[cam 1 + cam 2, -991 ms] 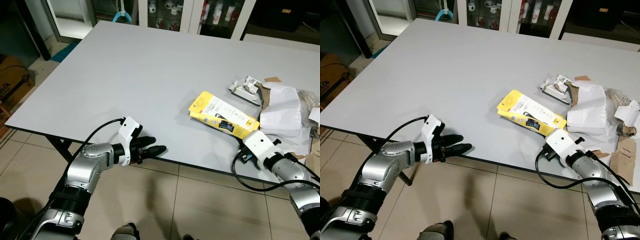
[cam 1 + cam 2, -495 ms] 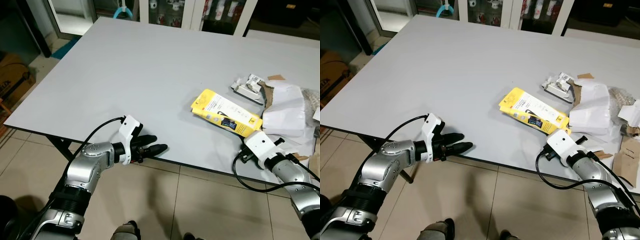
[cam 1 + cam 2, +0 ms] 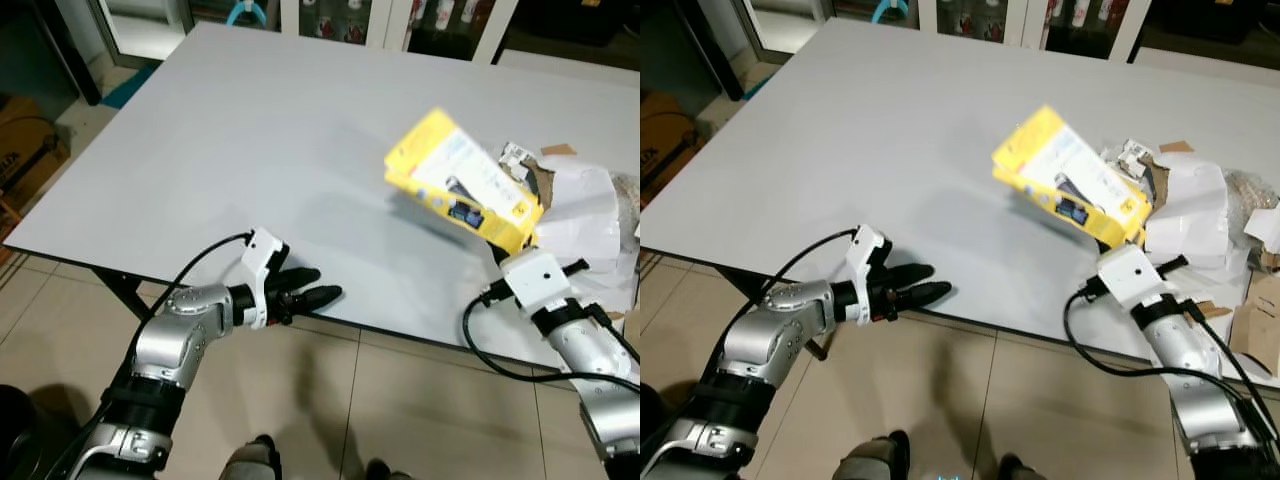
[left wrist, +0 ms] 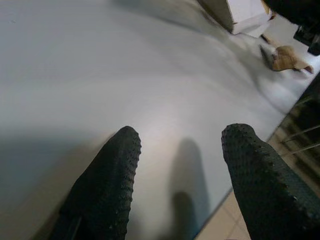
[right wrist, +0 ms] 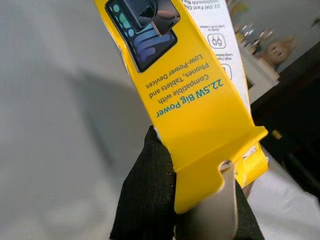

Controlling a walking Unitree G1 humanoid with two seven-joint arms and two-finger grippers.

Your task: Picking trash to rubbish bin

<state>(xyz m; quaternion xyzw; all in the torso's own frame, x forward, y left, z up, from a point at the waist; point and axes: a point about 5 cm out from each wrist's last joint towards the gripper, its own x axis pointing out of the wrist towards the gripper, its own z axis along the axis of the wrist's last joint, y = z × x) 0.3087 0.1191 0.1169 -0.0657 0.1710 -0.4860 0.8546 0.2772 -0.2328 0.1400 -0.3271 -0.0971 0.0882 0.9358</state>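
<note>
We had the yellow charger box (image 3: 462,180) off the worktop (image 3: 250,140) at this moment: our right tool (image 5: 197,192) was pinched on its hang-tab end, one black finger (image 5: 145,195) pressed against the card from beneath, and the box stood tilted up in the air above the near right part of the worktop, its far end raised and blurred with motion. Half a second earlier the same box lay flat on the grey surface just ahead of that tool, and a second earlier likewise, so the lift was the thing that had just happened. We judged from this that the grasp had taken and that the picking step was done for this piece; carrying it to a rubbish bin was what remained, and no bin could be seen in these pictures.

The heap of crumpled white paper and torn cardboard (image 3: 580,215) lay on the worktop's right side, just beyond the lifted box, in the same place as before, allowing for a small shift of our head camera. That heap looked like further trash yet to be picked.

Our left tool (image 3: 305,297) hovered at the near edge of the worktop, its two fingers (image 4: 107,185) spread and holding nothing, much where it had been in the earlier frames.
</note>
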